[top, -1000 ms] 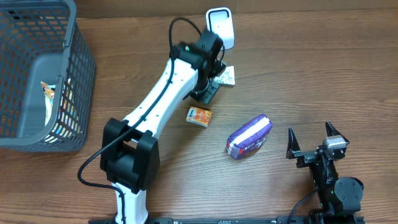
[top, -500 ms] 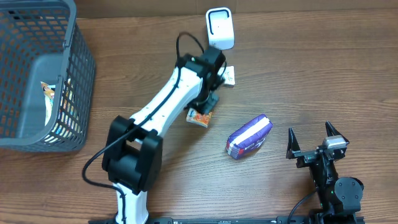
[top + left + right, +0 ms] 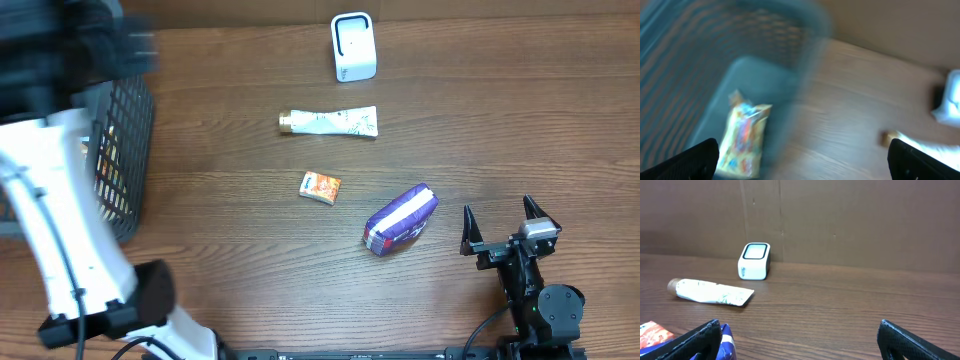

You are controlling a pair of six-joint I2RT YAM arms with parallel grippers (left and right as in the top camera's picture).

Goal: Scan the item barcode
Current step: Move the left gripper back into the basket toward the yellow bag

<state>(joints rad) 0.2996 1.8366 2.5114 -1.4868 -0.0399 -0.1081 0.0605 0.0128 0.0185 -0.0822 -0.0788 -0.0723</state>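
Left gripper (image 3: 800, 161) is hovering over the basket (image 3: 128, 125), fingers spread wide, gripping nothing - view is blurring. Right gripper (image 3: 497, 225) is sitting with jaws apart, empty. Tube (image 3: 328, 122) is lying flat on the table - just before the scanner (image 3: 353, 46).

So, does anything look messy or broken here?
Nothing stands out. The tube, small orange packet and purple pack lie flat and apart, nothing has spilled, and the scanner stands upright.
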